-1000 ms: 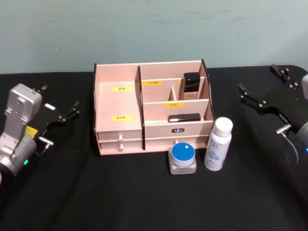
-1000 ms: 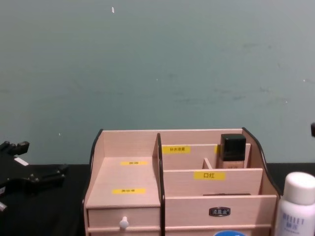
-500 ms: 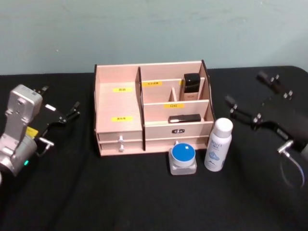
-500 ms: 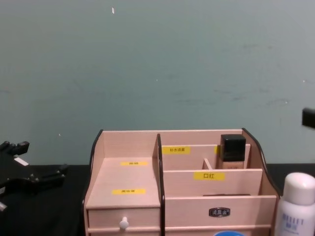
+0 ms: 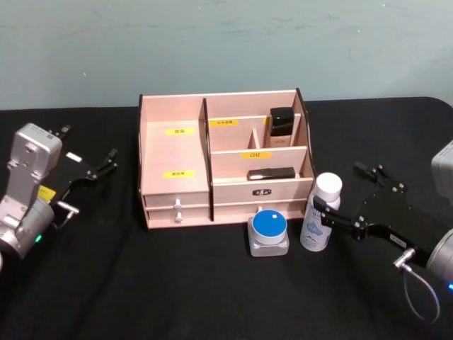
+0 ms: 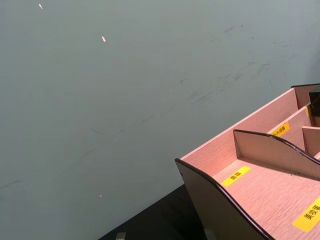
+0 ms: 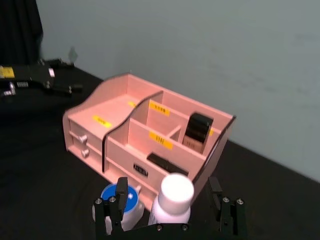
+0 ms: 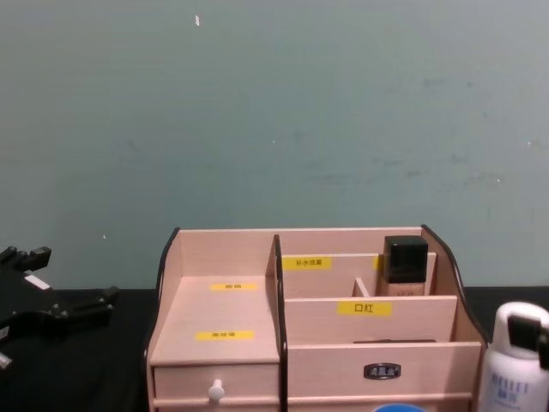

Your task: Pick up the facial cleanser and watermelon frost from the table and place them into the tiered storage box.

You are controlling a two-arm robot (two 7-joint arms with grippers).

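Note:
The facial cleanser (image 5: 320, 216), a slim white bottle, stands upright on the black table in front of the tiered storage box (image 5: 173, 152), near its right end. To the bottle's left sits the watermelon frost (image 5: 269, 228), a squat jar with a blue lid. My right gripper (image 5: 337, 186) is open, and its fingers straddle the bottle's cap without closing on it. In the right wrist view the cleanser's cap (image 7: 177, 189) lies between the spread fingers (image 7: 120, 194), with the watermelon frost (image 7: 116, 199) beside it. My left gripper (image 5: 90, 145) rests open at the far left.
A black-capped beige bottle (image 5: 282, 126) stands in the box's back right compartment, and a black stick (image 5: 271, 173) lies in the tier below it. The box's wide left compartment (image 5: 177, 159) holds nothing. Two small drawers (image 5: 177, 207) face front. A grey-green wall rises behind the table.
My right gripper has come down and leftward from the table's far right side, and its open fingers now bracket the facial cleanser's cap. The left arm and both items have not moved.

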